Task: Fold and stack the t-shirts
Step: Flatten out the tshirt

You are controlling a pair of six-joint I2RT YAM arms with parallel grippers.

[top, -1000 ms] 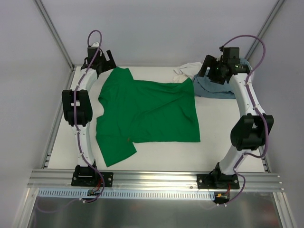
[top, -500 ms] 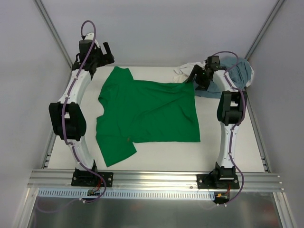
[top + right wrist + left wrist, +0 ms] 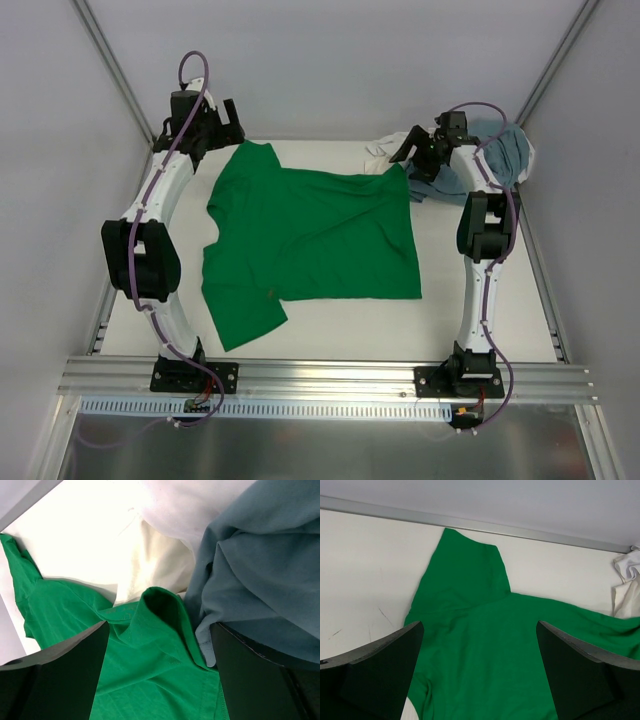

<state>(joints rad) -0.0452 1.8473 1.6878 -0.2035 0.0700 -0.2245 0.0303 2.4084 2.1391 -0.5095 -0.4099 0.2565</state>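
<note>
Shirt in green (image 3: pixel 310 235) lies spread out; left fingers (image 3: pixel 375 675) and right fingers (image 3: pixel 260 680) hang wide open, empty, above its far corners.

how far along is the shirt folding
Barely started. Done: the green t-shirt lies spread out on the table, unfolded. In hand: nothing; the left hand and right hand hover open near its two far corners. Left: every fold, plus the grey-blue t-shirt and white t-shirt crumpled at the far right, and the stack.
</note>
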